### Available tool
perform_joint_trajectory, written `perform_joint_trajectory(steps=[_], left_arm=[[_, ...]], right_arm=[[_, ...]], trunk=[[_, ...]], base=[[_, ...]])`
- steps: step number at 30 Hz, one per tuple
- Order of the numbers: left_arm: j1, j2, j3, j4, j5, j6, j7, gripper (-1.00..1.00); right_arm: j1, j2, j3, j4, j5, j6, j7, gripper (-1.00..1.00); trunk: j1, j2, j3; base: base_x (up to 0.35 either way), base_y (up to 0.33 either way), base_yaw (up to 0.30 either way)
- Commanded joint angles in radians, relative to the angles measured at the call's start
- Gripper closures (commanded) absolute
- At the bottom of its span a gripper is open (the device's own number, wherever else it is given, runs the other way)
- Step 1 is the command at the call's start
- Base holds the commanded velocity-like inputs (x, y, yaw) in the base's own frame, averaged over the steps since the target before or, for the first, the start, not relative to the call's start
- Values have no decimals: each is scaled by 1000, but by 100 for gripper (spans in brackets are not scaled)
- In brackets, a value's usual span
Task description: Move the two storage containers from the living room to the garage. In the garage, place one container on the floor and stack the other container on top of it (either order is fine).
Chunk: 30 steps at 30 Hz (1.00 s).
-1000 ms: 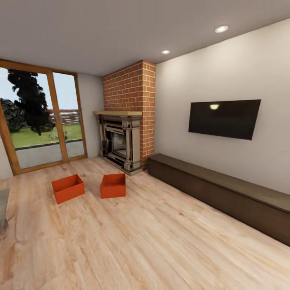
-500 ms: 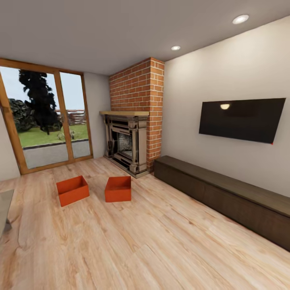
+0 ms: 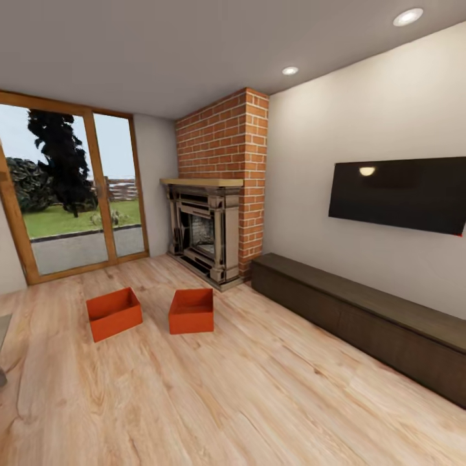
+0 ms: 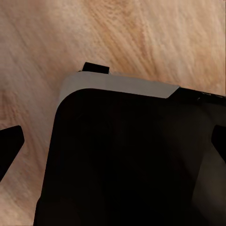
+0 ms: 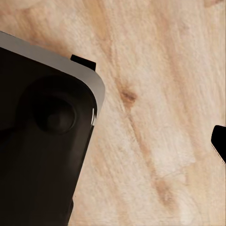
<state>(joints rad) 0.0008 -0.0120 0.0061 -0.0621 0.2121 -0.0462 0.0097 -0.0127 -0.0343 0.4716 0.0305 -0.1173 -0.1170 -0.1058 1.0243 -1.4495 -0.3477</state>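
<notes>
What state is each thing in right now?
Left storage container: on the wood floor, upright, empty.
Right storage container: on the floor, upright, empty, apart from the other.
Glass doors: shut.
TV: off.
Fireplace: unlit.

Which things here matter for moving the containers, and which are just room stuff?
Job: left orange-red rectangular bin; right orange-red rectangular bin; light wood plank floor.
Just there: brick fireplace; black wall TV; dark wood bench; glass doors.
</notes>
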Motion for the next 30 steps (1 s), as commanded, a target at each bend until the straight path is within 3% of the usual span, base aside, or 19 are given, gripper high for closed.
perform_joint_trajectory(steps=[1, 30], left_arm=[[0, 0, 0, -1, 6, -2, 1, -100], [0, 0, 0, -1, 6, 0, 1, -100]], right_arm=[[-1, 1, 9, 3, -10, -6, -1, -100], [-1, 5, 12, 3, -10, -3, 0, -100]], trunk=[[1, -1, -1], [1, -1, -1]], base=[[322, 134, 0], [322, 105, 0]])
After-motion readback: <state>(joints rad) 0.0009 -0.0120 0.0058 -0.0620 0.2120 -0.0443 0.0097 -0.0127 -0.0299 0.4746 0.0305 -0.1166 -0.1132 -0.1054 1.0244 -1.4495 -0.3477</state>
